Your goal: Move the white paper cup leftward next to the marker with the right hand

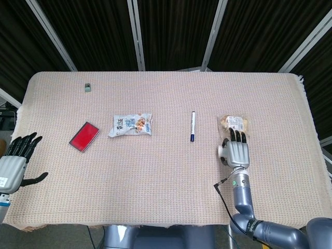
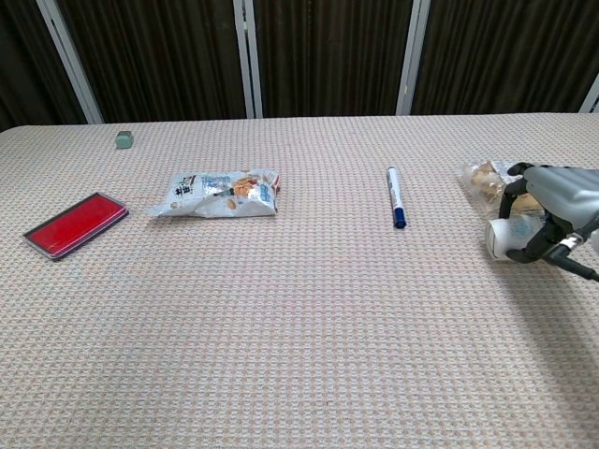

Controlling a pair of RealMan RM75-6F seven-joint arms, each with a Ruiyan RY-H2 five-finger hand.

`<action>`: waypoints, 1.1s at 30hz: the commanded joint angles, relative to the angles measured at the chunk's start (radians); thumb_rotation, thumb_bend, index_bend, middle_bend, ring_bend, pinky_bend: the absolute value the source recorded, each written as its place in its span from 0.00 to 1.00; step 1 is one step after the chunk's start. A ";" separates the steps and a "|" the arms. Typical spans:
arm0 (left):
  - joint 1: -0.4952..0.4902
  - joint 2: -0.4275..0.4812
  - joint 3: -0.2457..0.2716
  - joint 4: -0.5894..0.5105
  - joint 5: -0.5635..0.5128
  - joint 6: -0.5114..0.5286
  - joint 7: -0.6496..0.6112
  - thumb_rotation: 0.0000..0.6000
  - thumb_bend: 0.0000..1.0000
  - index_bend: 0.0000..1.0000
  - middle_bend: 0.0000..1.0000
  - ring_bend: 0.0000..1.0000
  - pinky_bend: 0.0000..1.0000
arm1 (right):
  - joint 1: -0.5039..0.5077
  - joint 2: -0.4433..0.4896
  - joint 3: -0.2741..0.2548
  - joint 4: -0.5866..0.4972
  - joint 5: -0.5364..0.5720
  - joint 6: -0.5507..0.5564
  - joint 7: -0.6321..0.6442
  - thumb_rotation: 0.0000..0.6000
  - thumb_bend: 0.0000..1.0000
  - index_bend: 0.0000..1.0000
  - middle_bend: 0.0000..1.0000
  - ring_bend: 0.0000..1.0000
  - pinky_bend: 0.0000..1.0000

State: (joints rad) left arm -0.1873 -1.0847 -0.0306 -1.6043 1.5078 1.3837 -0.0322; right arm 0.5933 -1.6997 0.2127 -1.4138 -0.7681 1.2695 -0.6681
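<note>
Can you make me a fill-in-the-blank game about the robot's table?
1. The white paper cup lies on its ____.
2. The hand over the cup is the robot's ____ hand.
3. The flat thing left of the snack bag is colored ____.
4. Between the snack bag and the cup lies the ____.

Missing words: side; right; red; marker
</note>
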 commanded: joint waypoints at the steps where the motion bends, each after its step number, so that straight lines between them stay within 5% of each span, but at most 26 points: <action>1: -0.001 0.000 -0.001 -0.001 -0.001 -0.001 0.001 1.00 0.12 0.00 0.00 0.00 0.00 | -0.004 0.004 0.012 -0.020 -0.027 0.001 0.032 1.00 0.18 0.46 0.01 0.00 0.00; 9: 0.000 0.000 -0.001 -0.002 -0.003 0.000 0.004 1.00 0.12 0.00 0.00 0.00 0.00 | -0.047 0.069 0.098 -0.200 -0.118 -0.012 0.308 1.00 0.17 0.45 0.02 0.00 0.00; 17: 0.000 -0.001 0.000 -0.001 -0.002 0.001 0.005 1.00 0.12 0.00 0.00 0.00 0.00 | -0.101 0.102 0.195 -0.322 -0.027 -0.154 0.643 1.00 0.15 0.45 0.02 0.00 0.00; 21: 0.000 -0.001 -0.001 -0.001 -0.002 0.001 0.006 1.00 0.12 0.00 0.00 0.00 0.00 | -0.113 0.080 0.207 -0.279 -0.025 -0.202 0.758 1.00 0.14 0.45 0.02 0.00 0.00; 33: 0.000 -0.002 -0.001 0.000 -0.003 0.001 0.007 1.00 0.12 0.00 0.00 0.00 0.00 | -0.102 0.015 0.184 -0.162 -0.002 -0.212 0.777 1.00 0.14 0.43 0.02 0.00 0.00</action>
State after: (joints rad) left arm -0.1874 -1.0867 -0.0316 -1.6047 1.5047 1.3848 -0.0257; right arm 0.4909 -1.6821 0.3993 -1.5797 -0.7741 1.0579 0.1122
